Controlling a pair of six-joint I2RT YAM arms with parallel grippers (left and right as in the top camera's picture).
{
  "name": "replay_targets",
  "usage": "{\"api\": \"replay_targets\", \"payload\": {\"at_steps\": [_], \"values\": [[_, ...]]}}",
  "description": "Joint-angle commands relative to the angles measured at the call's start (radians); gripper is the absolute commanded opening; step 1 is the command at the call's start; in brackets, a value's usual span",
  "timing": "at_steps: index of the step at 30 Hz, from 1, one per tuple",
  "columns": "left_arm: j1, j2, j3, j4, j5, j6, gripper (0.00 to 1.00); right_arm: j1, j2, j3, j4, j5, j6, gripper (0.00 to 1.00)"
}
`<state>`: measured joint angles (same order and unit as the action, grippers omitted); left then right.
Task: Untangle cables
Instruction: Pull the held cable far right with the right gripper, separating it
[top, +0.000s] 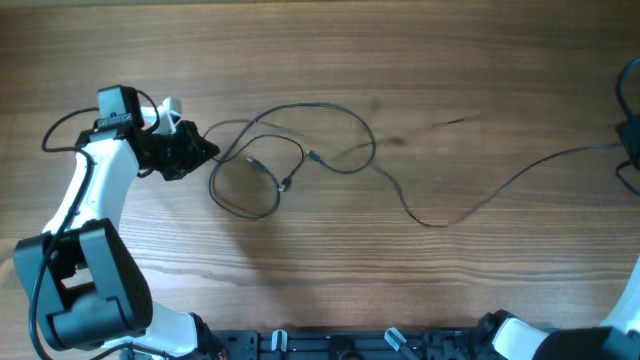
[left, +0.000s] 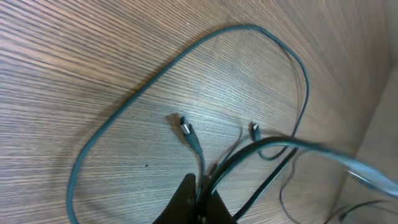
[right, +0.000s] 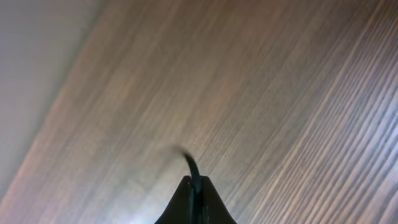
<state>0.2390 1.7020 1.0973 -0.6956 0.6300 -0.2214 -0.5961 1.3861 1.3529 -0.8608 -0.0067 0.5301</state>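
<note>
Thin black cables (top: 300, 150) lie looped on the wood table left of centre. One long strand (top: 500, 185) runs right to the table's right edge. My left gripper (top: 205, 150) is at the loops' left end, shut on cable strands (left: 249, 152). Two small metal plug ends (left: 185, 127) (left: 254, 130) lie inside a big loop in the left wrist view. My right gripper (right: 196, 186) is shut on the end of one cable (right: 191, 165), held above the table. In the overhead view it sits at the far right edge (top: 630, 140).
The left arm (top: 95, 200) reaches up along the table's left side, with thicker robot wiring by its wrist (top: 60, 130). A dark rail with clamps (top: 330, 345) runs along the front edge. Bare wood (top: 450, 80) spans the middle and right.
</note>
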Motion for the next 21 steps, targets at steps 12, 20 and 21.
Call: {"api": "replay_targets", "payload": {"at_steps": [12,20,21], "values": [[-0.023,-0.037,-0.002,0.028,0.278,0.013,0.04,-0.007,0.077,0.014,0.053,-0.356,-0.189,0.04],[-0.207,-0.037,-0.002,0.014,0.061,0.012,0.04,-0.007,0.077,0.014,0.121,-0.377,-0.242,0.04],[-0.227,-0.037,-0.002,0.009,0.043,0.012,0.04,-0.008,0.076,0.014,0.162,-0.376,-0.24,0.04]]}}
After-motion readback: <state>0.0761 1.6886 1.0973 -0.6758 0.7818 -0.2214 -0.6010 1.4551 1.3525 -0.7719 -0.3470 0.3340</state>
